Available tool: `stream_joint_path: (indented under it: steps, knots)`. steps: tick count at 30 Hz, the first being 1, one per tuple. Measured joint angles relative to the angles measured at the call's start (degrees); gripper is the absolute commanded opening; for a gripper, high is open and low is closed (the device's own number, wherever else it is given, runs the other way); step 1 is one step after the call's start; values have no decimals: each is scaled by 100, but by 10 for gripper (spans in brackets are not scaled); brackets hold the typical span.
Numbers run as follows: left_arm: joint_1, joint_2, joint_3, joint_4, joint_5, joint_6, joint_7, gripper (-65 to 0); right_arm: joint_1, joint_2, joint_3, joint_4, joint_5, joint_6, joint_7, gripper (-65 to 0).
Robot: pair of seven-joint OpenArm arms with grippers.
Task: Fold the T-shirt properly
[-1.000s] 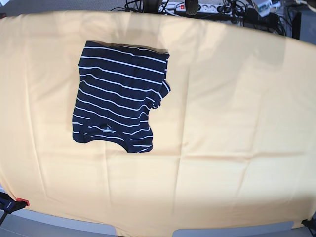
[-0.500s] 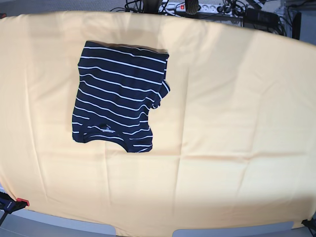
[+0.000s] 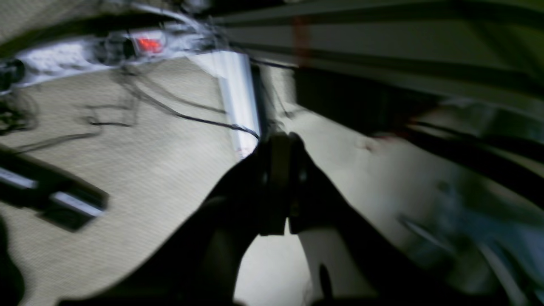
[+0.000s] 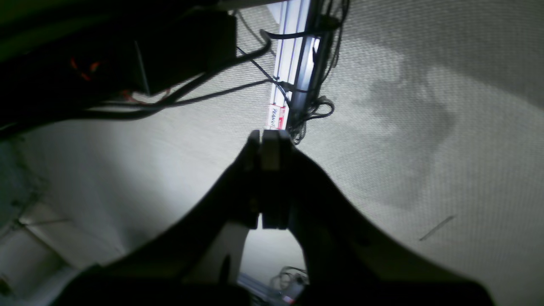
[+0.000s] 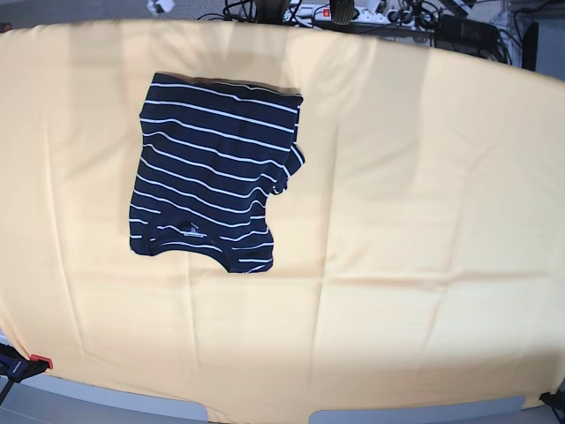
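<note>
Place: a robotics lab or test room — not a home.
Bench: a wide bench point(image 5: 424, 221) under a yellow cloth held by a clamp point(image 5: 26, 364) at its near left corner.
Beyond the far edge: a power strip point(image 5: 353, 13) and tangled cables point(image 5: 415, 16).
Floor: grey carpet point(image 4: 425, 106) — an aluminium rail point(image 4: 289, 59), loose leads.

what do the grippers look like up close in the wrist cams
Both show as dark, near-black silhouettes. The left gripper and the right gripper each have two curved fingers that widen toward the camera, their tips just as dark. No markings are legible, and no cables of their own show.
</note>
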Motion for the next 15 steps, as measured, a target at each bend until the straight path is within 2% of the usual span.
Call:
stream_joint_path:
  steps: [2,4,6,7,10,15]
  knots:
    - [-216,85,304,-498,166,647,-459,-650,160,-212,-127,-278,-560,-505,291,-650]
    - [-402,214,584,-868,138,1099,-595,-650,260,-439,-284,-426,-1174,-1329,299,-650]
    - [-527,354,817,-1067,55,1217,-610,-650,251,-608,-505,-437,-1390,-2011,391,-650]
    - [-546,452,907,-1095,50,1252,-610,-650,247,-667,-645,-437,-1447,-2177,446,-650]
    - [-533,750,1005,-1088,-114,1550,-627,-650,221,-769,-1121,-437,-1432,-2306,544,-650]
    - [-525,909,1014,-955,-240,1609,-627,-650,203,-750,-1480,-437,-1436,-2448,699,-650]
